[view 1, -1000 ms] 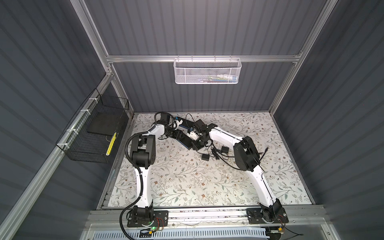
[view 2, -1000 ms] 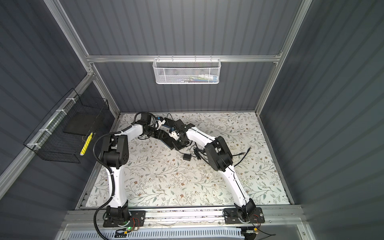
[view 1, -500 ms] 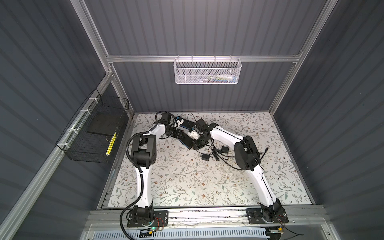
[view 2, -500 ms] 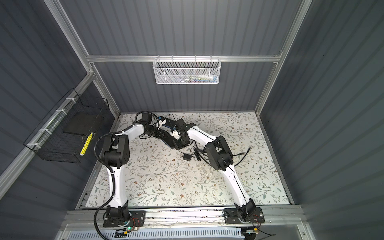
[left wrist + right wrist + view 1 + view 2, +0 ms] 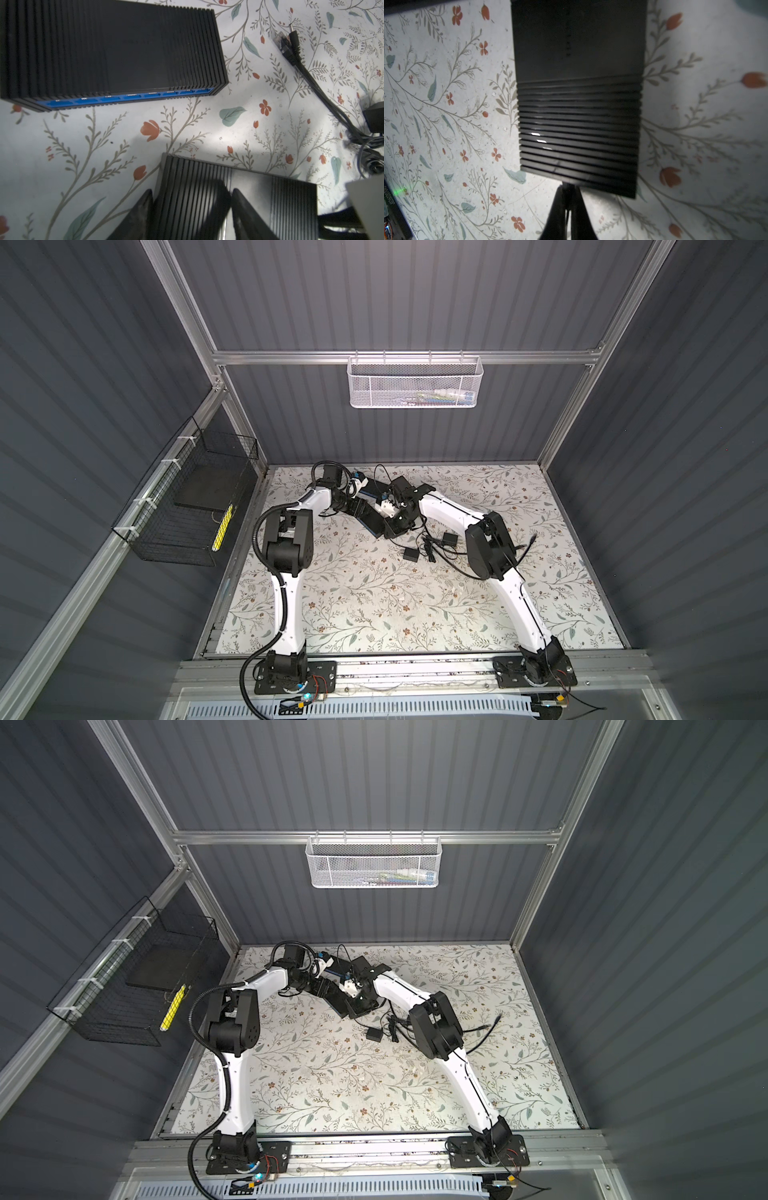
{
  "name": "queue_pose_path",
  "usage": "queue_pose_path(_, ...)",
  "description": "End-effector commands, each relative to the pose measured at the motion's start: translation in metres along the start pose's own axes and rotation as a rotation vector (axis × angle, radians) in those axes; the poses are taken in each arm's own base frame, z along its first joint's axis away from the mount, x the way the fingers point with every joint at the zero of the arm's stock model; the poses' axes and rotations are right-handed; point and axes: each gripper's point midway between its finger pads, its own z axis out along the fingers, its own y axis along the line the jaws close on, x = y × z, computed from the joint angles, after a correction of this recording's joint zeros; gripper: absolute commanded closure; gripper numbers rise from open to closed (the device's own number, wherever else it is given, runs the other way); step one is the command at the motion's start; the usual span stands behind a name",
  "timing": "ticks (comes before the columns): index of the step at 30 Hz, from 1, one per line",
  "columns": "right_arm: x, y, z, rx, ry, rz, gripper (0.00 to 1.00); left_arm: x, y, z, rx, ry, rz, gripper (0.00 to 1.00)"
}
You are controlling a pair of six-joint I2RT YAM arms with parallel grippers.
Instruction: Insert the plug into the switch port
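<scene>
The switch [image 5: 577, 104], a flat black ribbed box, lies on the floral mat [image 5: 446, 104]. My right gripper [image 5: 568, 191] is shut at the middle of its near short end, with a thin black lead running between the fingers. The plug sits at the fingertips against that end, and the switch port is hidden. At the opposite end [image 5: 270, 203], my left gripper [image 5: 191, 197] stands open: one finger is beside the short end and the other is over the ribbed top. Both top views show the grippers [image 5: 360, 509] [image 5: 395, 526] at either end of the switch [image 5: 340, 1002].
A second black box [image 5: 116, 47] with a blue port face [image 5: 128, 97] lies just behind. Loose cable plugs [image 5: 293, 35] and two black adapters [image 5: 412, 554] [image 5: 449, 538] with tangled leads lie to the right. Wire baskets [image 5: 413, 383] [image 5: 187, 506] hang on the walls.
</scene>
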Motion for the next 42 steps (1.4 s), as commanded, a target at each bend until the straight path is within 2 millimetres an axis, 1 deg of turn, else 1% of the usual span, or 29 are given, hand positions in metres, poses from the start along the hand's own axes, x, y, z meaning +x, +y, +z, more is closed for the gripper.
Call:
queue_pose_path(1, -0.082, 0.004, -0.019, 0.005, -0.306, -0.107, 0.94, 0.05, -0.091, 0.027, 0.293, 0.202, -0.075, 0.41)
queue_pose_path(5, -0.073, -0.002, -0.022, 0.034, -0.291, -0.095, 0.92, 0.051, -0.079, 0.026, 0.227, 0.208, -0.075, 0.41)
queue_pose_path(8, -0.061, -0.006, -0.024, 0.051, -0.273, -0.081, 0.87, 0.047, -0.064, 0.022, 0.182, 0.189, -0.108, 0.41)
queue_pose_path(9, -0.058, -0.006, -0.027, 0.055, -0.274, -0.081, 0.84, 0.046, -0.058, 0.02, 0.168, 0.18, -0.116, 0.41)
queue_pose_path(12, -0.047, -0.005, -0.031, 0.056, -0.261, -0.074, 0.79, 0.041, -0.036, 0.011, 0.086, 0.149, -0.156, 0.42)
queue_pose_path(13, -0.044, -0.01, -0.033, 0.09, -0.258, -0.069, 0.77, 0.04, -0.028, 0.007, 0.059, 0.14, -0.172, 0.42)
queue_pose_path(15, -0.038, -0.011, -0.037, 0.105, -0.249, -0.064, 0.74, 0.036, -0.011, -0.002, -0.002, 0.113, -0.208, 0.42)
queue_pose_path(18, -0.028, -0.012, -0.046, 0.131, -0.233, -0.064, 0.68, 0.034, 0.011, -0.016, -0.088, 0.084, -0.253, 0.42)
queue_pose_path(20, -0.02, -0.013, -0.054, 0.152, -0.221, -0.064, 0.65, 0.035, 0.022, -0.023, -0.136, 0.074, -0.275, 0.42)
queue_pose_path(22, -0.011, -0.013, -0.063, 0.172, -0.208, -0.067, 0.63, 0.035, 0.027, -0.029, -0.16, 0.066, -0.289, 0.42)
queue_pose_path(23, -0.007, -0.014, -0.07, 0.188, -0.206, -0.065, 0.62, 0.037, 0.034, -0.033, -0.204, 0.073, -0.297, 0.42)
queue_pose_path(24, -0.002, -0.017, -0.076, 0.202, -0.204, -0.058, 0.62, 0.037, 0.036, -0.036, -0.219, 0.068, -0.303, 0.42)
queue_pose_path(25, 0.002, -0.019, -0.082, 0.215, -0.204, -0.047, 0.62, 0.036, 0.037, -0.039, -0.23, 0.059, -0.304, 0.42)
queue_pose_path(26, 0.006, -0.021, -0.092, 0.234, -0.212, -0.03, 0.62, 0.033, 0.037, -0.044, -0.24, 0.045, -0.303, 0.42)
queue_pose_path(28, 0.014, -0.027, -0.109, 0.264, -0.235, 0.015, 0.62, 0.023, 0.034, -0.054, -0.248, 0.007, -0.293, 0.42)
queue_pose_path(30, 0.025, -0.03, -0.126, 0.266, -0.265, 0.08, 0.62, 0.007, 0.028, -0.068, -0.249, -0.048, -0.279, 0.41)
queue_pose_path(32, 0.039, -0.03, -0.138, 0.279, -0.281, 0.122, 0.61, -0.007, 0.025, -0.082, -0.262, -0.091, -0.264, 0.41)
queue_pose_path(34, 0.057, -0.025, -0.14, 0.269, -0.263, 0.16, 0.62, -0.021, 0.02, -0.093, -0.261, -0.123, -0.249, 0.41)
queue_pose_path(36, 0.081, -0.019, -0.136, 0.258, -0.22, 0.191, 0.62, -0.034, 0.01, -0.099, -0.248, -0.152, -0.218, 0.41)
queue_pose_path(38, 0.105, -0.018, -0.129, 0.276, -0.165, 0.211, 0.61, -0.043, -0.003, -0.095, -0.244, -0.147, -0.166, 0.4)
queue_pose_path(40, 0.123, -0.013, -0.124, 0.27, -0.131, 0.228, 0.61, -0.05, -0.019, -0.084, -0.245, -0.143, -0.1, 0.4)
queue_pose_path(42, 0.134, -0.006, -0.119, 0.255, -0.109, 0.235, 0.6, -0.054, -0.03, -0.066, -0.237, -0.131, -0.045, 0.4)
